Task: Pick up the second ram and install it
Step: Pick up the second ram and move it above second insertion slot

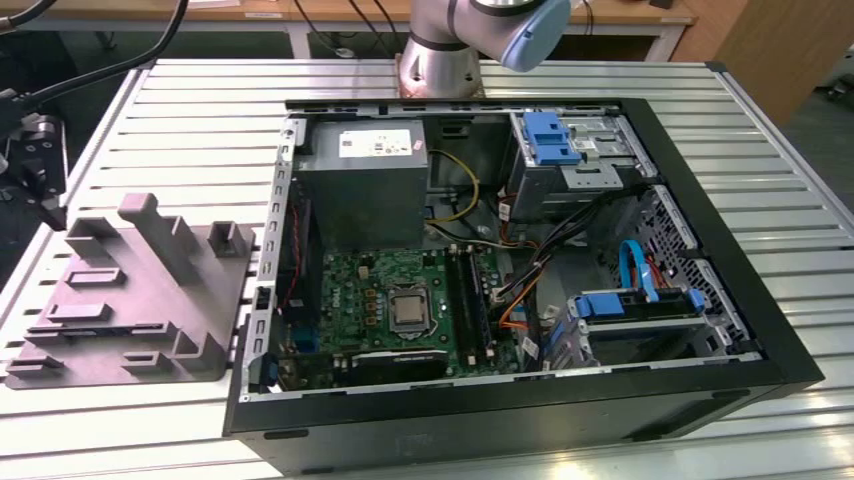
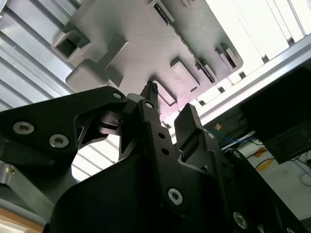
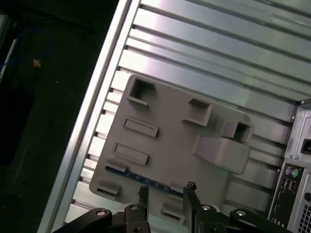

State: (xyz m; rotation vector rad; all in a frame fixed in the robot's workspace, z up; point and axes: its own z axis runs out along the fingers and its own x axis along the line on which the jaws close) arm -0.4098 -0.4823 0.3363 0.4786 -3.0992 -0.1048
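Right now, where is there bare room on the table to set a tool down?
Bare slats of the table lie between the grey tray and the far edge, at the exterior view's left of the computer case. A narrower strip runs along the case's other side. Inside the case is crowded.

Second ram (image 3: 142,180), blue, slotted in tray (image 3: 170,131)

In the exterior view, the robot arm (image 1: 447,55) is seen as a round, silver-grey tube, and a light blue cap (image 1: 531,28) is fitted on its joint. In the second wrist view, the gripper (image 2: 169,101) is made of black parts. Two thin fingers (image 2: 158,136) are seen on it, and small shiny screws (image 2: 23,127) are set in its links.
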